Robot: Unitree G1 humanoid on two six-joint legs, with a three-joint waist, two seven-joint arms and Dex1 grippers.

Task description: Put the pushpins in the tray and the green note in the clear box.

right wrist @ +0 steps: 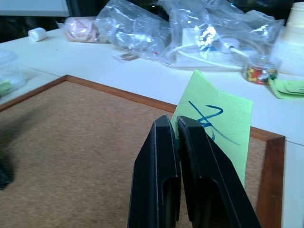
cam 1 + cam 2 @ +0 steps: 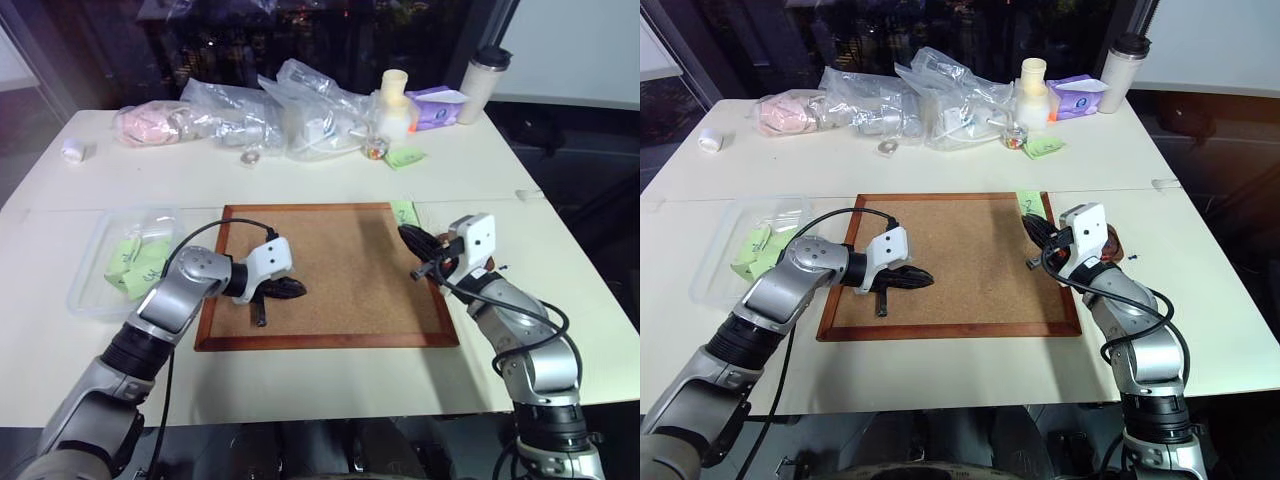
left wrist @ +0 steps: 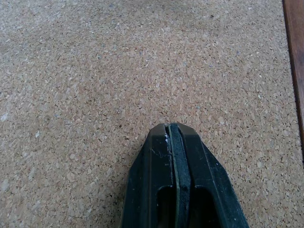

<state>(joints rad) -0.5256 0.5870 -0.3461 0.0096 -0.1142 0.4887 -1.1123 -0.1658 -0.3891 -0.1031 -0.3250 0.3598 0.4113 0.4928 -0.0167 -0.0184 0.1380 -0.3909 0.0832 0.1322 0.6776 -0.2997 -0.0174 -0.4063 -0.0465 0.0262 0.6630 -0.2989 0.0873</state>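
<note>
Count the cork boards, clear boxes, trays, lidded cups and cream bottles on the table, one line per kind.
cork board: 1
clear box: 1
tray: 1
lidded cup: 1
cream bottle: 1
Total: 5
</note>
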